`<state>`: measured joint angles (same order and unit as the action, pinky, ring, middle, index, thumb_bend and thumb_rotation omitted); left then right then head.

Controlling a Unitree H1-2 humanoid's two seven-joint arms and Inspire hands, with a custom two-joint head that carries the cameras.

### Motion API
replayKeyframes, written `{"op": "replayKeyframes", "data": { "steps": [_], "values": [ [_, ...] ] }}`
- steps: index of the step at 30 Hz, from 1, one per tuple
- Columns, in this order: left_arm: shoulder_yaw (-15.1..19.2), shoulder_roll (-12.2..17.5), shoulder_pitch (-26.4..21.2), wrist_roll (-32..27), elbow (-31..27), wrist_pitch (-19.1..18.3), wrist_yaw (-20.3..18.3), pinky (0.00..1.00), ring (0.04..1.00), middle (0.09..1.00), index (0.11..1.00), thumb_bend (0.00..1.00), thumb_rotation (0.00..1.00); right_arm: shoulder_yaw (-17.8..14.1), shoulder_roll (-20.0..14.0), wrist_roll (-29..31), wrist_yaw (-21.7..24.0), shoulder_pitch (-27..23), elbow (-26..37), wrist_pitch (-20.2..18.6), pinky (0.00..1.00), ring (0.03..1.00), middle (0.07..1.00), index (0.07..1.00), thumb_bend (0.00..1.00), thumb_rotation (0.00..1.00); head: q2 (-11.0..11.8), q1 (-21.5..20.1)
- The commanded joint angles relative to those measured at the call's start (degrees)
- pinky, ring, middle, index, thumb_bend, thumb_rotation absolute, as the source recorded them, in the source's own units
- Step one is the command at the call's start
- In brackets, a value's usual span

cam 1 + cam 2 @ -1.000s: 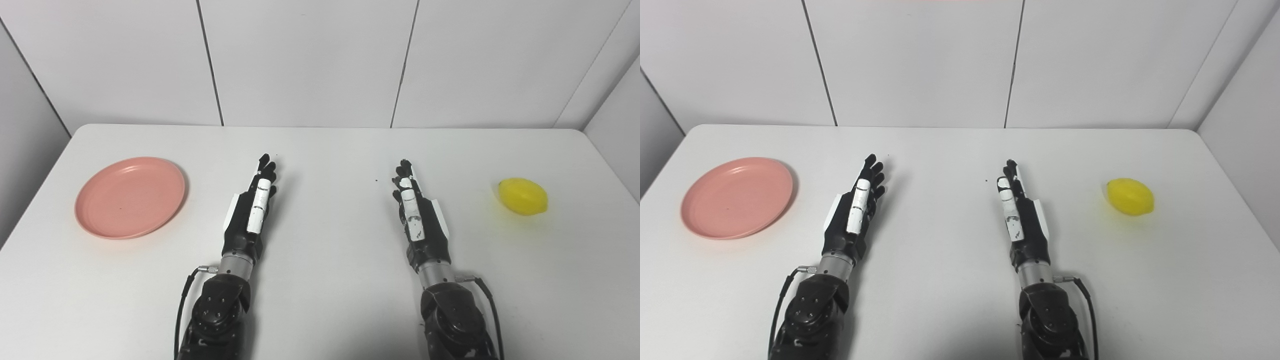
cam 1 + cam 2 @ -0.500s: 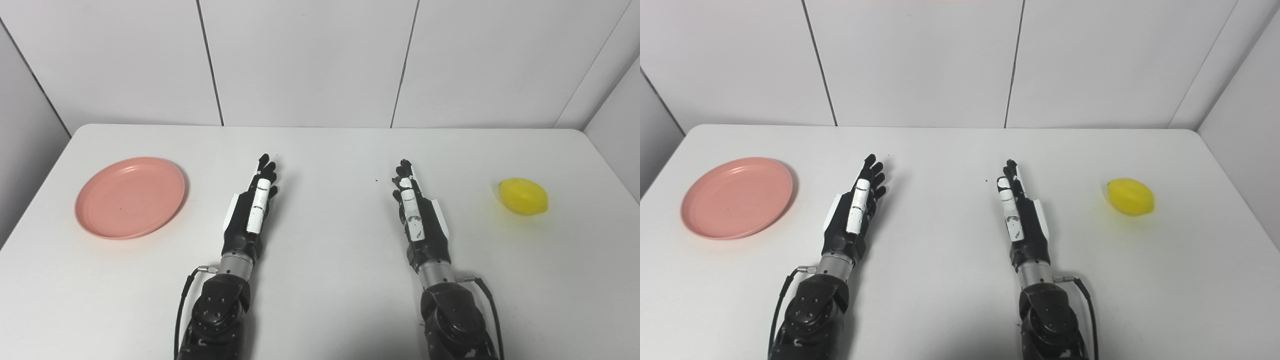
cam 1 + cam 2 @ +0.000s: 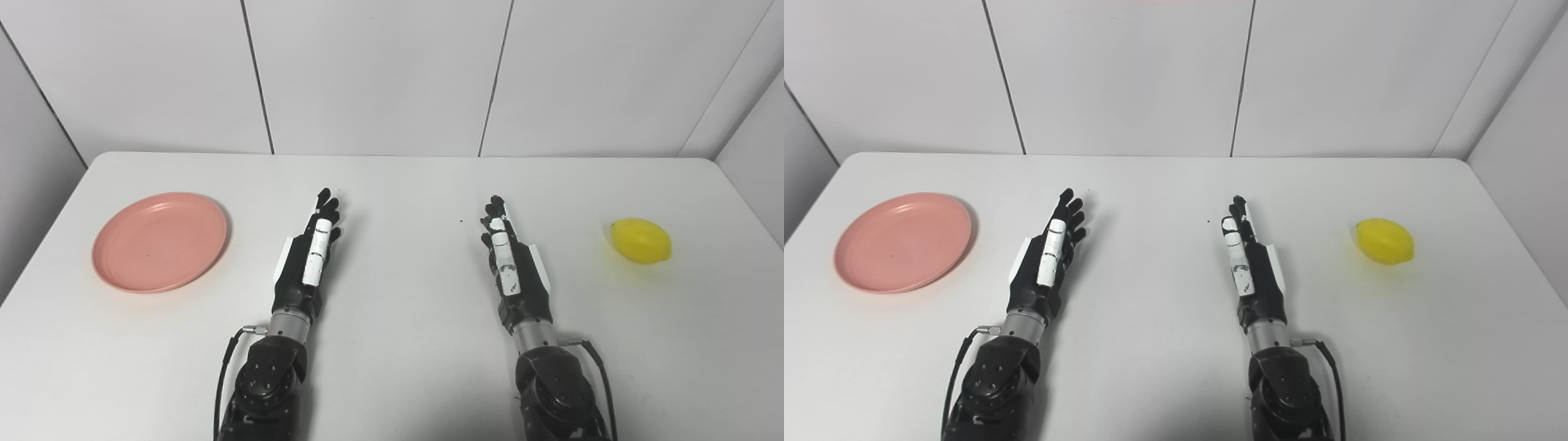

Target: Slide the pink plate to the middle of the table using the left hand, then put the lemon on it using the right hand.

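On the tabletop (image 3: 392, 184) my left hand (image 3: 304, 260) and right hand (image 3: 514, 263) lie flat, fingers extended, holding nothing. Pink plate (image 3: 159, 241) sits far left, lemon (image 3: 640, 240) far right, both untouched. I'd hook the plate's far-left rim and push it steadily toward the middle.

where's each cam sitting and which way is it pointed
Left eye view: on the head, looking down and forward over the white table to the panelled wall; both forearms enter from the bottom edge, left hand and right hand open and flat.
Right eye view: beside it, a little to the right, facing the same way, so everything sits further left in the picture.
Shared: the pink plate at far left, the lemon at far right, both hands between them.
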<state>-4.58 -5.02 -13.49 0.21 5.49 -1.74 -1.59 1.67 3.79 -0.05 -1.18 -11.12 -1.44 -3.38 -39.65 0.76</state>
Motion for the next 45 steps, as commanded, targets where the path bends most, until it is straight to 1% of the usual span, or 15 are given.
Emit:
{"op": "replayKeyframes", "data": {
  "steps": [1, 2, 3, 4, 6, 8, 14, 19, 24, 27, 32, 36, 38, 40, 45],
  "values": [
    [-0.65, -0.73, -2.03, 1.61, 0.01, 3.79, 0.88, 0.96, 0.976, 0.973, 0.961, 0.65, 1.0, -0.5, -0.31, 0.88, 0.41, -0.93, 1.95, 3.18, 1.0, 1.0, 1.0, 1.0, 0.77, 1.0, 0.94, 3.13],
    [-0.82, -0.93, -1.99, 1.91, 0.35, 4.3, 1.12, 0.96, 0.976, 0.973, 0.962, 0.65, 1.0, -0.62, -0.55, 1.08, 0.58, -0.74, 2.01, 3.27, 1.0, 1.0, 1.0, 1.0, 0.77, 1.0, 0.94, 3.13],
    [-1.0, -1.22, -1.96, 2.19, 0.79, 4.75, 1.38, 0.97, 0.979, 0.975, 0.962, 0.66, 1.0, -0.82, -0.83, 1.37, 0.74, -0.53, 1.99, 3.49, 1.0, 1.0, 1.0, 1.0, 0.77, 1.0, 2.0, 5.98],
    [-1.09, -1.5, -1.95, 2.32, 1.17, 5.07, 1.66, 0.97, 0.98, 0.975, 0.962, 0.66, 1.0, -1.03, -1.01, 1.7, 0.83, -0.36, 1.94, 3.66, 1.0, 1.0, 1.0, 1.0, 0.77, 1.0, 2.0, 5.98],
    [-1.31, -2.09, -1.94, 2.83, 2.01, 5.79, 2.3, 0.98, 0.982, 0.973, 0.958, 0.67, 1.0, -1.42, -1.47, 2.35, 1.11, -0.07, 1.71, 3.99, 1.0, 1.0, 1.0, 1.0, 0.75, 1.0, 3.12, 8.73],
    [-1.79, -2.8, -1.88, 3.71, 2.92, 6.49, 2.9, 0.98, 0.983, 0.973, 0.958, 0.66, 1.0, -2.05, -2.08, 3.26, 1.43, 0.34, 1.14, 4.94, 1.0, 1.0, 1.0, 1.0, 0.73, 1.0, 5.19, 12.76],
    [-2.38, -4.13, -2.38, 5.14, 6.46, 10.14, 4.24, 0.96, 0.978, 0.972, 0.965, 0.61, 1.0, -2.98, -3.54, 5.26, 2.35, 0.43, -1.69, 8.53, 1.0, 1.0, 1.0, 1.0, 0.75, 1.0, 8.04, 16.6],
    [-2.38, -4.32, -2.89, 7.1, 8.51, 12.29, 5.7, 0.96, 0.978, 0.974, 0.966, 0.6, 1.0, -3.22, -4.11, 6.16, 3.15, 0.24, -3.4, 10.38, 1.0, 1.0, 1.0, 1.0, 0.75, 1.0, 9.49, 17.25],
    [-1.1, -4.92, -3.68, 6.22, 9.26, 13.44, 6.96, 0.95, 0.965, 0.962, 0.951, 0.6, 1.0, -3.16, -4.21, 5.64, 3.03, 0.39, -3.77, 10.95, 1.0, 1.0, 1.0, 1.0, 0.77, 1.0, 10.21, 17.04],
    [0.09, -4.75, -4.91, 6.14, 9.86, 14.89, 8.32, 0.94, 0.955, 0.95, 0.936, 0.61, 1.0, -3.07, -4.26, 5.31, 3.01, 0.44, -4.18, 11.85, 1.0, 1.0, 1.0, 1.0, 0.76, 1.0, 10.99, 17.68],
    [3.15, -4.75, -6.87, 4.91, 9.31, 14.96, 10.54, 0.91, 0.906, 0.895, 0.872, 0.63, 1.0, -3.02, -3.89, 5.69, 3.11, 0.64, -4.16, 12.19, 1.0, 1.0, 1.0, 1.0, 0.74, 1.0, 11.76, 17.66],
    [4.87, -3.37, -9.13, 5.06, 8.83, 15.43, 11.59, 0.9, 0.868, 0.852, 0.838, 0.64, 1.0, -2.94, -3.72, 5.41, 2.89, 0.7, -4.3, 12.17, 1.0, 1.0, 1.0, 1.0, 0.74, 1.0, 12.57, 17.52],
    [5.8, -2.92, -10.29, 4.61, 8.62, 15.33, 11.98, 0.88, 0.851, 0.836, 0.825, 0.65, 1.0, -2.91, -3.71, 5.19, 2.8, 0.71, -4.54, 12.45, 1.0, 1.0, 1.0, 1.0, 0.74, 1.0, 13.12, 17.44],
    [6.96, -2.49, -11.67, 4.12, 8.31, 14.95, 12.59, 0.79, 0.786, 0.782, 0.77, 0.66, 1.0, -2.9, -3.67, 5.02, 2.76, 0.74, -4.82, 12.97, 1.0, 1.0, 1.0, 1.0, 0.73, 1.0, 13.49, 17.36],
    [9.39, -0.75, -14.16, 3.46, 8.15, 15.57, 13.82, 0.72, 0.731, 0.735, 0.722, 0.65, 1.0, -2.67, -3.49, 4.68, 2.79, 0.81, -5.2, 13.73, 1.0, 1.0, 1.0, 1.0, 0.72, 1.0, 13.61, 17.01]
  ]
}}
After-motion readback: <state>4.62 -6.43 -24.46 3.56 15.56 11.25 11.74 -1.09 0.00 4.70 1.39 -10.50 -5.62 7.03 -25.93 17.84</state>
